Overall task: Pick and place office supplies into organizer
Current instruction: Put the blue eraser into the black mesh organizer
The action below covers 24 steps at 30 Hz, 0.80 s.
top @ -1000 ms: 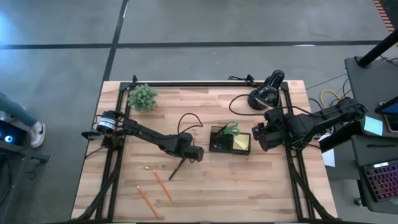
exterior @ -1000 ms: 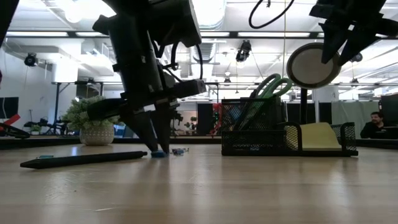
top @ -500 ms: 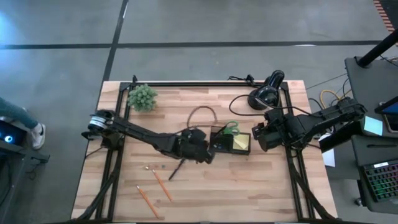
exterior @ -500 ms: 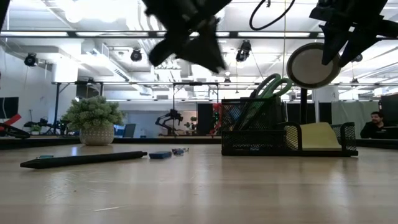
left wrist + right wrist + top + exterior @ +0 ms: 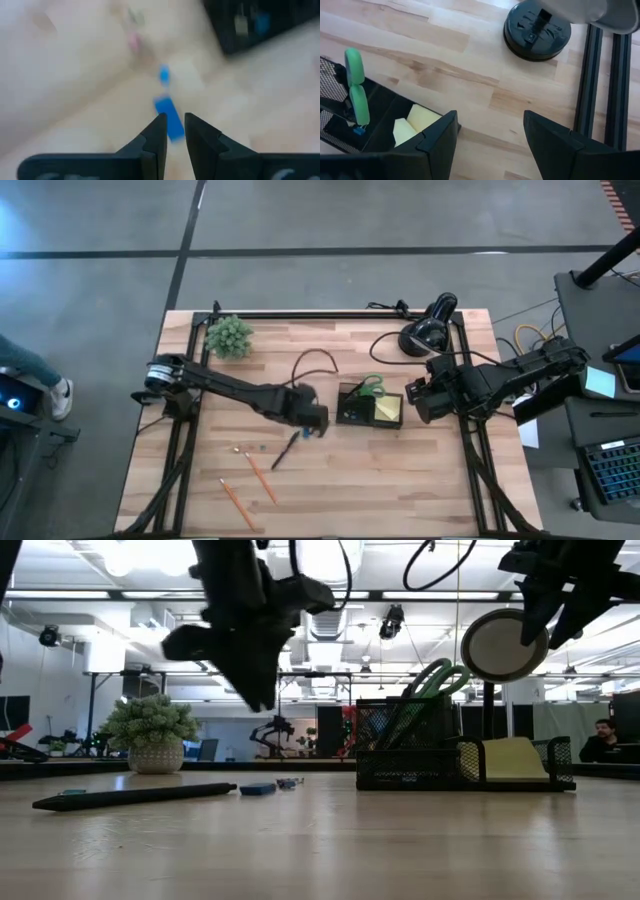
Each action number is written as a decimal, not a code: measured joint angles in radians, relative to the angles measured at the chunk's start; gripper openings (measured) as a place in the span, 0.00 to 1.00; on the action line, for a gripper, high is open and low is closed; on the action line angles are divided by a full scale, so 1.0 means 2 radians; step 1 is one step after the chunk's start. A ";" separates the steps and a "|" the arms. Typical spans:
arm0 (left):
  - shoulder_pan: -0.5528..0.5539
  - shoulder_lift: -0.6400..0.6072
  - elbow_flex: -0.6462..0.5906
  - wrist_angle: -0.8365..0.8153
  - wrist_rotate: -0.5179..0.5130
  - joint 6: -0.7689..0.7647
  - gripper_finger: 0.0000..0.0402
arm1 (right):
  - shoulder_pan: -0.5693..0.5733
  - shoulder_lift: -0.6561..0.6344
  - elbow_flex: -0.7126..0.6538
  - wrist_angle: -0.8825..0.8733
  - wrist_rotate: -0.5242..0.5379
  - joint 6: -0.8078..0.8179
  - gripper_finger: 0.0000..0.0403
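Left gripper [image 5: 318, 423] hangs above the counter [image 5: 420, 480], just left of the organizer [image 5: 368, 406]. Fingers [image 5: 156, 137] nearly pressed together, a narrow gap between them, nothing pinched; a small blue piece [image 5: 169, 118] shows blurred beyond the tips.

Right gripper [image 5: 414, 400] waits just right of the organizer, raised, fingers [image 5: 439, 134] about half open, holding nothing.

Organizer sits mid-counter. Green-handled scissors [image 5: 372, 387] stand in it, handles up; yellow sticky-note pad [image 5: 389, 410] lies in its right compartment.

Loose on the counter, left of the organizer: a dark pen [image 5: 285, 451], a small blue piece [image 5: 257, 788], two orange pencils [image 5: 262, 478] nearer the front edge.

Green plant [image 5: 229, 336] at back left, black desk lamp [image 5: 428, 326] at back right.
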 joint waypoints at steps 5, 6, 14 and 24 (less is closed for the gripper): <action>-0.001 0.006 -0.001 -0.003 0.043 0.000 0.23 | 0.000 0.000 0.000 0.000 0.006 0.001 0.54; 0.000 0.010 -0.002 -0.003 0.044 0.000 0.26 | 0.000 0.000 0.000 0.000 0.007 0.003 0.54; 0.005 0.040 -0.003 0.004 0.057 -0.014 0.50 | 0.000 0.000 0.000 0.005 0.003 0.010 0.54; 0.004 0.077 -0.005 0.023 0.061 -0.027 0.45 | 0.000 0.000 0.000 0.007 -0.001 0.009 0.54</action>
